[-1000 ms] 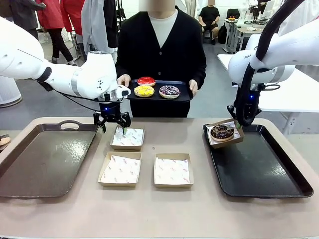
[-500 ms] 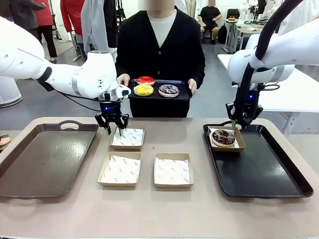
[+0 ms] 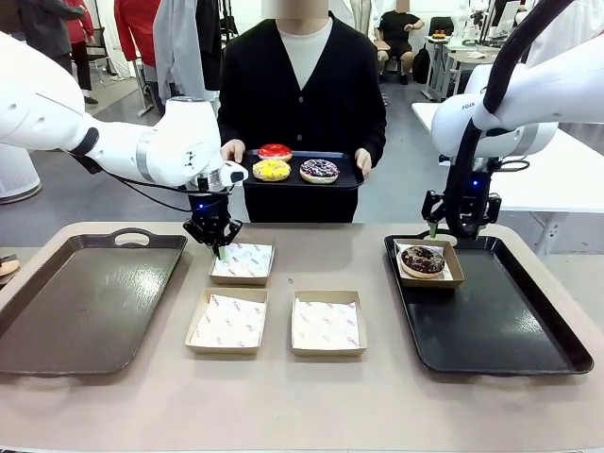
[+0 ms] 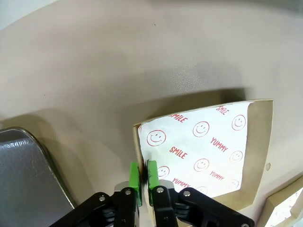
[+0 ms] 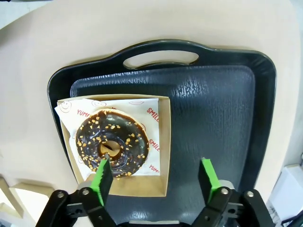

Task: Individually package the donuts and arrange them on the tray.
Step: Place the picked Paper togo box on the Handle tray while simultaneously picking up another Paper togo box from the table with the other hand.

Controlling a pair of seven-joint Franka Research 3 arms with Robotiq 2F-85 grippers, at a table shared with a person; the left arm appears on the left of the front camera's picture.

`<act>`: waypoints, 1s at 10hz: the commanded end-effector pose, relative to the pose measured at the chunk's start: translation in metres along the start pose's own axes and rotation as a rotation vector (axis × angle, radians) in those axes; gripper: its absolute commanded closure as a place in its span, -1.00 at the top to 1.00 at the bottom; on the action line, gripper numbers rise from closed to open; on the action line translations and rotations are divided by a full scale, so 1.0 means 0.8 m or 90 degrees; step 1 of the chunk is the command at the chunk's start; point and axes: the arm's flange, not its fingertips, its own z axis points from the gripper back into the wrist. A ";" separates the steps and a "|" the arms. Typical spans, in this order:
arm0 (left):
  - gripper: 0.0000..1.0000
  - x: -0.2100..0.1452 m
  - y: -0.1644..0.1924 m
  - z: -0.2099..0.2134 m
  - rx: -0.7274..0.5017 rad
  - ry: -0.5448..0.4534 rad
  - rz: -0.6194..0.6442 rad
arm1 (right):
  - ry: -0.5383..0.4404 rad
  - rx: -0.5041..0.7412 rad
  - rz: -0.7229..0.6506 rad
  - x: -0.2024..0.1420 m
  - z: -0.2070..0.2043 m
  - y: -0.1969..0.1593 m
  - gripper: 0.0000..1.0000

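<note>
A tan table (image 3: 377,396). At 3 o'clock a chocolate donut (image 3: 422,260) sits boxed on a black tray (image 3: 491,321), with the right claw (image 3: 461,229) above it, spread wide. At 11 o'clock the left claw (image 3: 215,245) pinches a paper-lined box (image 3: 243,262) by its rim. At 12 o'clock a person (image 3: 302,85) holds three more donuts (image 3: 272,170).

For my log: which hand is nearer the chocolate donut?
Right. The right hand hangs open above the chocolate donut; the left hand pinches an empty box across the table.

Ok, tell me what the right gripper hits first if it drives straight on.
Likely the donut: the right gripper is open, one finger over the donut in its box, the other over bare tray. Depth is unclear.
</note>
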 end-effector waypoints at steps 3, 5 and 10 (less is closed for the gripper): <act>-1.00 0.003 0.005 0.002 -0.014 0.007 -0.004 | 0.005 0.018 0.001 -0.002 0.008 0.000 1.00; -1.00 -0.003 0.007 0.007 -0.001 0.009 -0.005 | -0.002 0.001 0.000 0.000 0.002 0.000 1.00; -0.98 -0.021 -0.005 0.058 -0.010 -0.002 -0.005 | 0.024 0.181 0.055 -0.033 0.049 -0.048 1.00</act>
